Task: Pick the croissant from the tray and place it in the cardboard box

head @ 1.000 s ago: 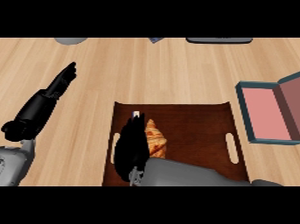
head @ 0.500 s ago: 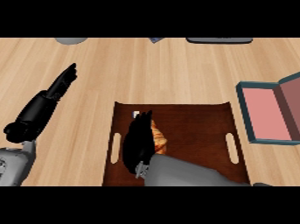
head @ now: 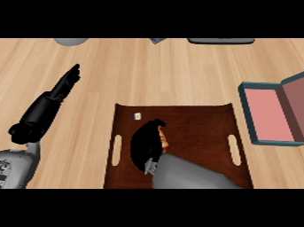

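Right now the right hand (head: 146,142) lies over the croissant (head: 164,140) in the middle of the dark tray (head: 200,128) at the worktop's near edge, its fingers curled down around the pastry so only an orange sliver shows. Off toward the left edge the left hand (head: 64,85) rests with fingers straight, while the cardboard box (head: 272,113) stands open by the right edge.

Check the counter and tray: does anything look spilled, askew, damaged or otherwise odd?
Nothing stands out. The tray lies square on the counter, the right hand covers most of the croissant, and the cardboard box sits open to its right.
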